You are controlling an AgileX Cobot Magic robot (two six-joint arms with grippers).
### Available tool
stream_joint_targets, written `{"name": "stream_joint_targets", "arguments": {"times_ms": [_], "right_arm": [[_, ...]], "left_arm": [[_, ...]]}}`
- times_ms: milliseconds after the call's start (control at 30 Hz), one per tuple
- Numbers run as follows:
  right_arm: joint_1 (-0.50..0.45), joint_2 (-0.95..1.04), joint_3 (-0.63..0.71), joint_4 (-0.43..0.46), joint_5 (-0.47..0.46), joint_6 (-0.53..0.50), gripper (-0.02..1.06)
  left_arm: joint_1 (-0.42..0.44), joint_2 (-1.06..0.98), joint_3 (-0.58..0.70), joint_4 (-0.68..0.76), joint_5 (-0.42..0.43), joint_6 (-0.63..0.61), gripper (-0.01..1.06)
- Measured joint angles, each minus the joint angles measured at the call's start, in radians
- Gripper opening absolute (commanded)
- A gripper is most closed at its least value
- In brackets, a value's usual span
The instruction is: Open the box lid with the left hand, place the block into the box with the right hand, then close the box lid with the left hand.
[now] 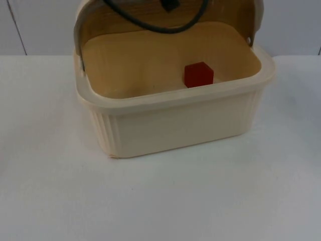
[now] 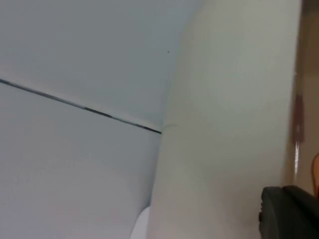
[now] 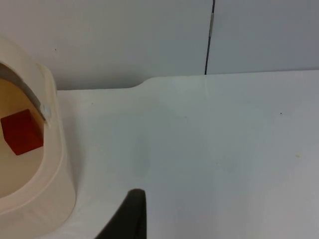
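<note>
The cream box [image 1: 175, 120] stands at the middle of the table with its lid [image 1: 90, 20] swung up and back. A red block [image 1: 198, 74] lies on the box floor, near the front wall and right of centre. In the left wrist view the lid's pale outer face [image 2: 229, 124] is very close, and my left gripper [image 2: 289, 214] sits at its edge, shut on it. My right gripper [image 3: 130, 216] hangs over bare table to the right of the box [image 3: 55, 164], apart from it. From there the red block [image 3: 21, 132] shows inside the box.
White table top [image 1: 160, 201] stretches in front of the box and to both sides. The grey partition wall [image 3: 124, 40] stands just behind the box. A black cable [image 1: 150, 22] hangs in front of the raised lid.
</note>
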Motion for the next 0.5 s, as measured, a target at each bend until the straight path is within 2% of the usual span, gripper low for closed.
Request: {"name": "stream_joint_targets", "arguments": {"times_ms": [233, 500], "right_arm": [[0.0, 0.0, 0.0, 0.0, 0.002, 0.0, 1.05], [0.075, 0.0, 0.0, -0.035, 0.008, 0.002, 1.05]], "left_arm": [[-0.017, 0.0, -0.002, -0.025, 0.018, 0.0, 0.0], [-0.021, -0.005, -0.002, -0.111, 0.059, 0.045, 0.0]]}}
